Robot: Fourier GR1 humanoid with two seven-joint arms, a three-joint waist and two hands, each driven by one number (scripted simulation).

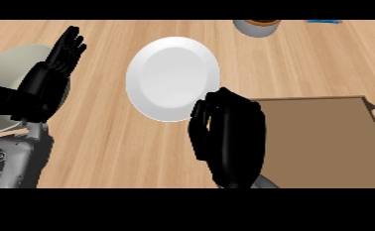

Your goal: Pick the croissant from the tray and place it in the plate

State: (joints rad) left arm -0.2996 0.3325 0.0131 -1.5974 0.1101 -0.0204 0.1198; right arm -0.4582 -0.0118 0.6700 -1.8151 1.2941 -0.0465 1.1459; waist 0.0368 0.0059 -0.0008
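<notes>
Right robot hand, fingers curled, hovers between plate edge and tray edge.

The croissant is not visible; the curled fingers of the right hand may hide it, this cannot be told. This hand also covers the left edge of the tray, and the view's right side cuts the tray. At the top, a grey container and a blue object are cut off.
</notes>
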